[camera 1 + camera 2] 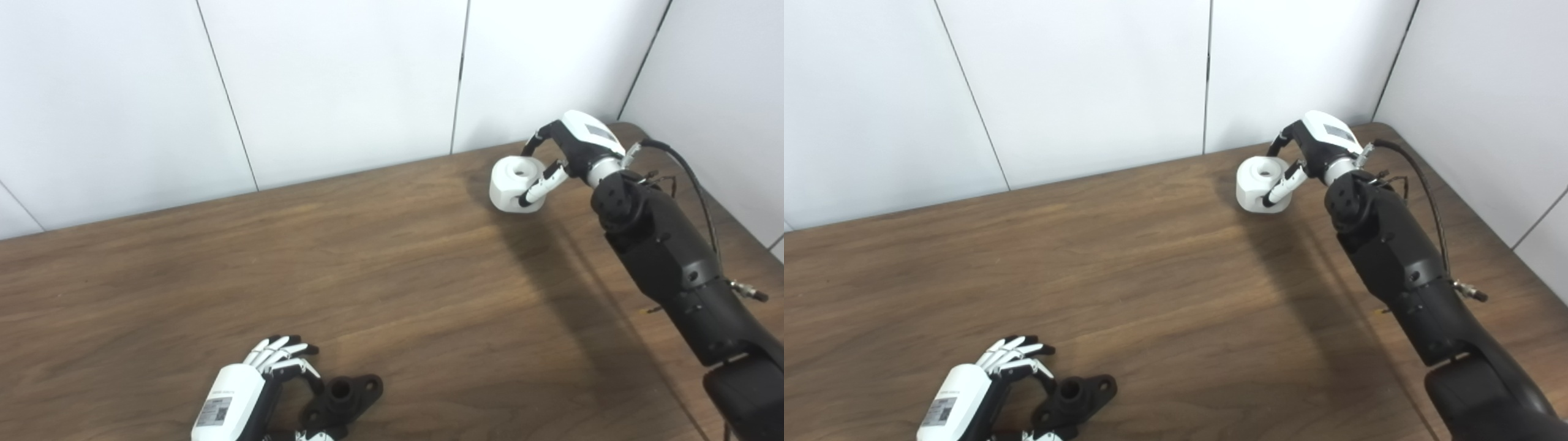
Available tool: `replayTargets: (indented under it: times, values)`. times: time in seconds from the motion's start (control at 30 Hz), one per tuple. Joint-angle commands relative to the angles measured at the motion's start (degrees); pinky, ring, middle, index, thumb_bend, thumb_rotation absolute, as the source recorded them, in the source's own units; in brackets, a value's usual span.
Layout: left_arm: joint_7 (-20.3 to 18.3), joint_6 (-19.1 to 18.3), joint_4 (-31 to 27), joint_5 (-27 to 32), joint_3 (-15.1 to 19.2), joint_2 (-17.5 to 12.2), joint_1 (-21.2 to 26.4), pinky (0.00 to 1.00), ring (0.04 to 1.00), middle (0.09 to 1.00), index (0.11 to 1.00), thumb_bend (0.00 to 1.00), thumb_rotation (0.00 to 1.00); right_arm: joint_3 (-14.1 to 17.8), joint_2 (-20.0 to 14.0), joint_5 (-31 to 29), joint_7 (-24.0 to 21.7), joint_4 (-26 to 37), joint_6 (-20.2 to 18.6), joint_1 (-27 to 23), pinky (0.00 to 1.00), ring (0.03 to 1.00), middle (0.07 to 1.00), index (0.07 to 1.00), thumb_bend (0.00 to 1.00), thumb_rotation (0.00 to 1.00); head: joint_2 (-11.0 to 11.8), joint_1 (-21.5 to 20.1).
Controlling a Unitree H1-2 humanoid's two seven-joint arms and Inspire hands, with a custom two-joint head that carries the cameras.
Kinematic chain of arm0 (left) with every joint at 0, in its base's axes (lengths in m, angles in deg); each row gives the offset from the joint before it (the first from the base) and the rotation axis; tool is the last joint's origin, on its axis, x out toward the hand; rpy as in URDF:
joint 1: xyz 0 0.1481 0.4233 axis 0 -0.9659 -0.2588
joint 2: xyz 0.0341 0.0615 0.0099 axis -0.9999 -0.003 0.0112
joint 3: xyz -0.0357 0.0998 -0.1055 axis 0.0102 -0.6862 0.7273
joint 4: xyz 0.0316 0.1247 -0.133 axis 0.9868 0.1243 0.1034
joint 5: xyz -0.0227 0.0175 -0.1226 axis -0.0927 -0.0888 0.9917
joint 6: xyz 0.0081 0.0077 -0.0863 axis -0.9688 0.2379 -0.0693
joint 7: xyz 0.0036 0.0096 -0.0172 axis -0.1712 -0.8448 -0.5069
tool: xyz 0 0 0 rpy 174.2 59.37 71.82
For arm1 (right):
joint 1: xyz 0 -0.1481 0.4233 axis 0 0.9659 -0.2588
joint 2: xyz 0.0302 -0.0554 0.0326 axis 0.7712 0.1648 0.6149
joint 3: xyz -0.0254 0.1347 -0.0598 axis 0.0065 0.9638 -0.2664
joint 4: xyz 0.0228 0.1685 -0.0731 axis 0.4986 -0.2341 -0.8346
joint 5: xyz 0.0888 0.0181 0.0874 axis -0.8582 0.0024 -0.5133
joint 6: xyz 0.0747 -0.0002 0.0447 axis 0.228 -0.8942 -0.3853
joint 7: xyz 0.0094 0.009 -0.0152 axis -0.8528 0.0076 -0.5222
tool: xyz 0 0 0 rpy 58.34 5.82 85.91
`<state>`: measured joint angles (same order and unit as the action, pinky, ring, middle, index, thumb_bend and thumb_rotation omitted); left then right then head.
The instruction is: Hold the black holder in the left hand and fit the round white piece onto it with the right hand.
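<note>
At the far right of the wooden table [380, 257], your right hand [566, 156] curls around the round white piece [514, 184], one finger [542, 187] laid across its front and others arching over the back. The piece looks gripped, but whether it is lifted clear or resting on the table you cannot tell from either view.

Near the bottom edge, your left hand [245, 392] grips the black holder [343, 398], its other fingers [285, 352] spread and loosely bent toward the part. The holder lies flat on the table, its round socket facing up and its flanges out to the sides. The fingertips nearest it are partly hidden, so a firm grasp cannot be confirmed; the hand reads as closed on it from both sides.

The two parts are well apart, at opposite corners of the work area. The main risk is moving the white piece across before the holder is truly secured: a holder resting loose on the table would likely slide or tip under the push of fitting. The white piece is smooth and bulky for the fingers, so a quick swing across could let it rotate or slip in your grip, leaving its central hole off line with the socket. Your own right forearm may also block your view of the holder on approach.
</note>
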<state>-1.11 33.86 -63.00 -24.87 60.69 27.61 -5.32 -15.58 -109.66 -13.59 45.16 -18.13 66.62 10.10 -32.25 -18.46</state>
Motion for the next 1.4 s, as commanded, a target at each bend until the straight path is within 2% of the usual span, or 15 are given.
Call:
replayTargets:
  times: [0.0,0.1,0.27,0.4,0.6,0.93,1.0,1.13,1.23,1.37]
  values:
    - [-2.1,-3.0,2.3,-1.9,0.0,-0.6,-0.7,0.9,0.878,0.786,0.485,0.52,0.04,0.8,-2.2,-0.1,1.5,1.1,1.8,-1.9,0.81,0.893,0.77,0.486,0.52,0.13,-0.2,0.4]
    - [-2.2,-3.2,2.3,-2.4,-0.2,-0.4,-0.6,0.89,0.874,0.786,0.485,0.52,0.04,0.6,-2.8,0.1,0.6,2.6,2.1,-1.6,0.8,0.892,0.773,0.485,0.52,0.13,-0.5,0.9]
    - [-2.4,-3.4,2.2,-2.6,-0.3,-0.1,-0.4,0.89,0.878,0.785,0.485,0.52,0.04,0.7,-3.2,-0.5,-3.6,8.6,-0.6,-1.1,0.81,0.887,0.791,0.486,0.52,0.13,-1.1,2.0]
    - [-2.6,-3.7,1.8,-3.0,-0.6,0.4,-0.4,0.89,0.88,0.788,0.485,0.52,0.04,1.1,-3.9,-0.9,-8.3,15.6,-3.6,-0.5,0.85,0.887,0.804,0.486,0.52,0.13,-2.8,4.1]
    - [-3.3,-4.4,1.2,-3.7,-0.9,0.5,-0.4,0.91,0.886,0.794,0.486,0.52,0.05,0.8,-4.1,1.6,-16.6,25.0,-4.2,0.1,0.85,0.887,0.801,0.485,0.52,0.13,-5.1,6.5]
    - [-3.8,-4.6,0.3,-3.5,-1.1,0.2,-0.4,0.95,0.899,0.805,0.486,0.52,0.05,0.1,0.7,9.2,-32.6,41.0,-4.2,0.9,0.81,0.894,0.785,0.485,0.52,0.13,-9.3,7.8]
    - [-4.6,-5.4,-0.3,-3.5,-1.1,0.3,-0.3,0.96,0.906,0.809,0.486,0.52,0.05,0.4,1.7,10.3,-35.7,43.6,-4.2,0.9,0.82,0.9,0.79,0.485,0.52,0.13,-9.7,7.9]
    - [-6.1,-6.7,-1.6,-3.5,-1.1,0.4,0.0,0.97,0.912,0.813,0.486,0.52,0.05,2.1,5.2,12.7,-42.1,48.1,-4.2,0.8,0.82,0.905,0.794,0.484,0.52,0.13,-12.4,8.5]
    - [-6.8,-7.4,-2.4,-3.6,-1.2,0.4,0.2,0.97,0.914,0.816,0.486,0.52,0.05,2.4,7.5,14.0,-45.1,50.7,-4.2,1.1,0.83,0.916,0.795,0.484,0.52,0.13,-13.3,8.6]
    - [-8.8,-9.2,-3.9,-4.4,-1.6,0.5,0.4,0.97,0.922,0.825,0.487,0.52,0.05,0.7,9.2,15.5,-47.9,53.8,-4.1,1.3,0.81,0.917,0.797,0.485,0.52,0.14,-14.9,9.3]
